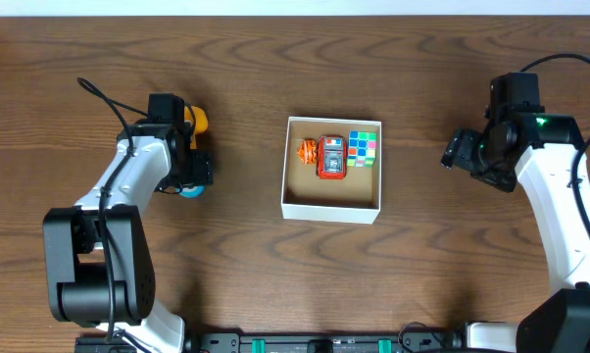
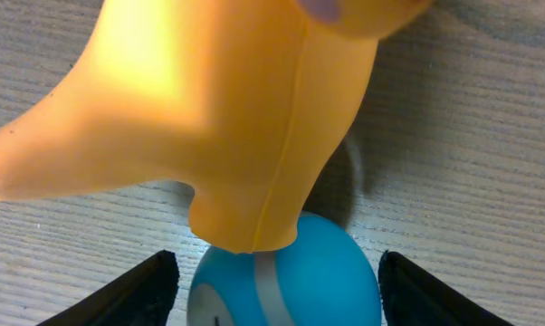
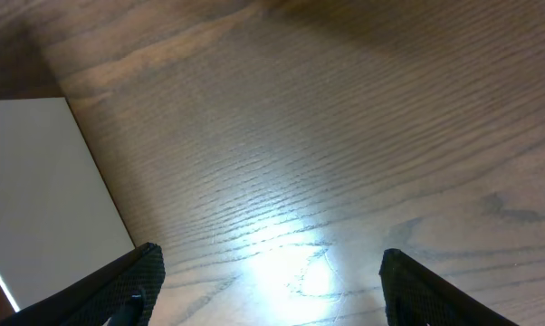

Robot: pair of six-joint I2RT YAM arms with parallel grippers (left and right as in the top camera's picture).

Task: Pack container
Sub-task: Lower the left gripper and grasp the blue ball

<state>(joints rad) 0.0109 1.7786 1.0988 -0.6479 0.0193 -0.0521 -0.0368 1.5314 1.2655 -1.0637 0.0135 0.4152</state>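
The container point(image 1: 329, 210), a square white-walled box with a brown inside, sits mid-table. It holds a small orange toy point(image 1: 308, 150), a red toy point(image 1: 331, 157) and a colourful cube point(image 1: 364, 148) along its far side. My left gripper point(image 1: 192, 167) is low at the left, open, its fingers point(image 2: 277, 290) either side of a blue round toy point(image 2: 291, 272) with gaps on both sides. An orange-yellow toy point(image 2: 209, 109) lies just beyond, touching the blue one. My right gripper point(image 1: 459, 150) is open and empty, right of the container, over bare wood point(image 3: 272, 281).
The container's white wall point(image 3: 37, 181) shows at the left of the right wrist view. The orange-yellow toy point(image 1: 198, 121) and the blue toy point(image 1: 190, 190) lie on the brown wooden table point(image 1: 99, 255), partly under the left arm.
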